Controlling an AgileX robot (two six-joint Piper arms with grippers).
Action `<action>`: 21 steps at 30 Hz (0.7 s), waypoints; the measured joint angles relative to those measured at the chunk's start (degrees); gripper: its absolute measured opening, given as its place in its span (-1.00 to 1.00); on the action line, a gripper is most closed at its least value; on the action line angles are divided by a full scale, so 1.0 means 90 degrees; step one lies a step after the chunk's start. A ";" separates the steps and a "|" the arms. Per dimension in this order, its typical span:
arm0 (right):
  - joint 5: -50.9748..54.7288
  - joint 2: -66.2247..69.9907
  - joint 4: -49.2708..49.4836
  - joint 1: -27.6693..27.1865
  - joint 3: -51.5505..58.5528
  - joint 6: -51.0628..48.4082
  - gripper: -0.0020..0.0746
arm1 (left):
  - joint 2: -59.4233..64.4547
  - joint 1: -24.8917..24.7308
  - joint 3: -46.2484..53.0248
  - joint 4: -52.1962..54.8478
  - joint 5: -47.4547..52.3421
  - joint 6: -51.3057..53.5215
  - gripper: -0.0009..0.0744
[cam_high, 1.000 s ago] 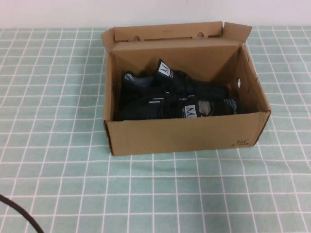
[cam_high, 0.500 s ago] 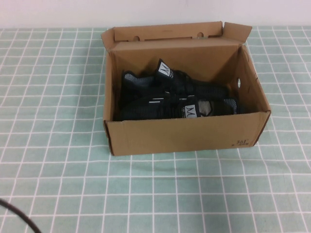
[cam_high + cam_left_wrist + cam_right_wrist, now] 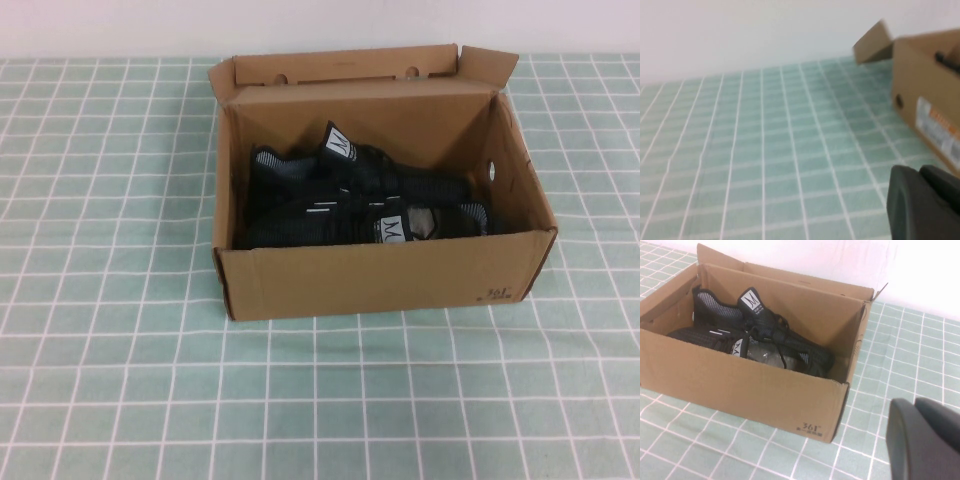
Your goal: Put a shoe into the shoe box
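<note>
Box [image 3: 380,280]: top open, lid flap upright at far side. Shoes [image 3: 350,200] fill the floor. Left gripper [image 3: 922,202] and right gripper [image 3: 925,440] stand outside it, over the cloth.

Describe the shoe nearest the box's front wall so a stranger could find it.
On the checked green table sits an open brown shoe box. Inside, two black sneakers lie together. The shoe meant lies against the front wall, its white logo tag lower than the rear shoe's upright one.
</note>
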 joint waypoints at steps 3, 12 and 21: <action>0.0000 0.0000 0.0000 0.0000 0.0000 0.0000 -0.97 | -0.0272 0.0000 0.0495 0.0360 -0.0115 -0.0425 -0.97; 0.0000 0.0000 0.0000 0.0000 0.0000 0.0000 -0.97 | -0.0683 0.0000 0.1084 0.0433 0.0408 -0.0581 -0.97; 0.0000 0.0000 0.0000 0.0000 0.0000 0.0012 -0.97 | -0.0687 0.0000 0.1084 0.0429 0.0655 -0.0581 -0.97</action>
